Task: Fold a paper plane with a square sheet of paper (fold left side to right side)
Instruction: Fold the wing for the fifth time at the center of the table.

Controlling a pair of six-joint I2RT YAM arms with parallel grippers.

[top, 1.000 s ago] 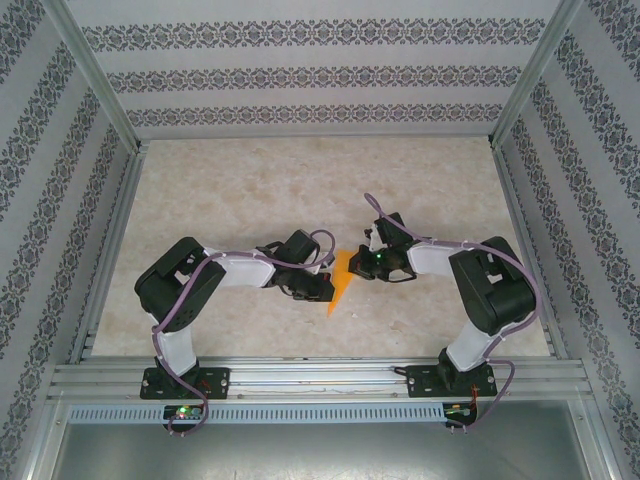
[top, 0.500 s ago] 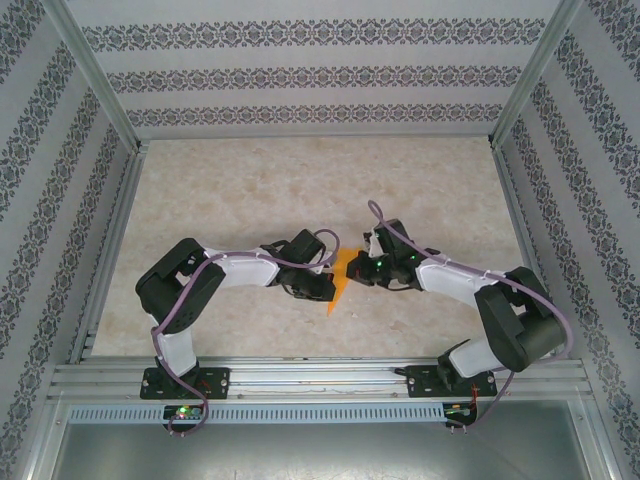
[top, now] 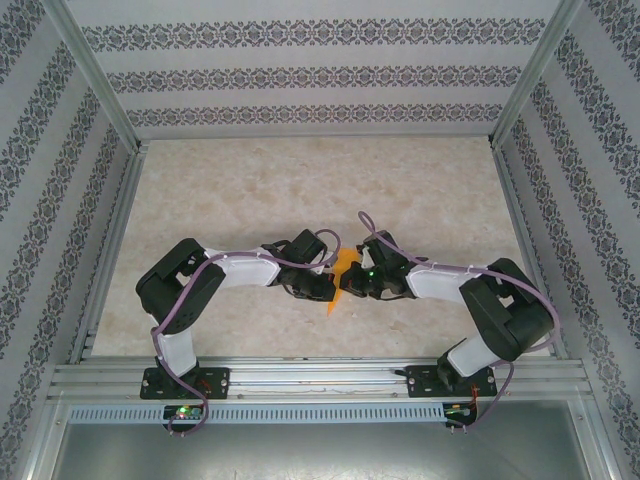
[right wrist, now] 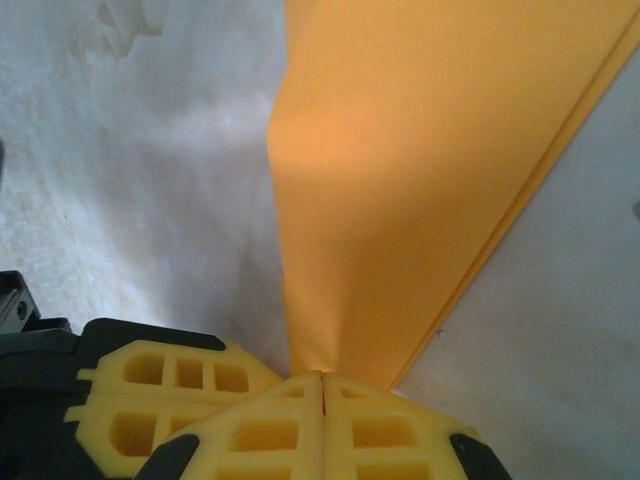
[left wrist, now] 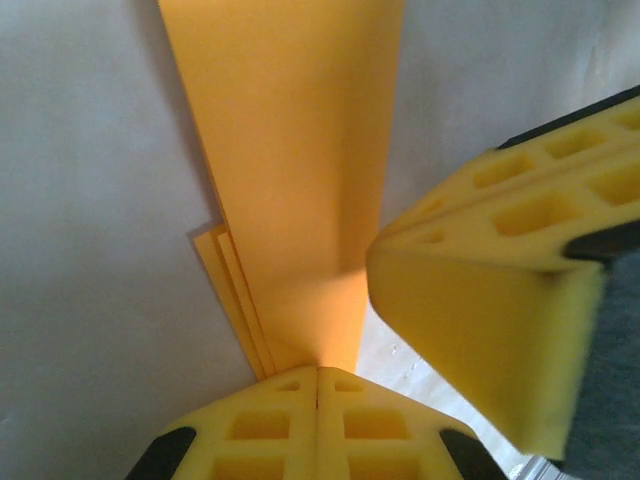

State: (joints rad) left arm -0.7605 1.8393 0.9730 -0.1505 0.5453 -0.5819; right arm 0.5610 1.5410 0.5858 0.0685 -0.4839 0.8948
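The square sheet of paper (top: 341, 274) is folded into a narrow pointed orange shape, lying mid-table between the two wrists with its tip towards the near edge. My left gripper (top: 324, 286) is shut on its left side. In the left wrist view the layered paper (left wrist: 300, 150) runs up from the closed left gripper (left wrist: 318, 372), with a right-arm finger (left wrist: 480, 330) close beside it. My right gripper (top: 352, 284) is shut on the paper's other side. In the right wrist view the paper (right wrist: 420, 180) rises from the closed right gripper (right wrist: 322, 378), and a left-arm finger (right wrist: 170, 395) sits at lower left.
The pale marbled tabletop (top: 300, 190) is fenced by aluminium rails, with one rail (top: 320, 375) along the near edge by the arm bases. Patterned walls stand on three sides. The two wrists nearly touch over the paper.
The right arm has swung left and nearer, bringing its gripper close against the left one over the paper. The left arm has barely moved. Less orange shows from above.
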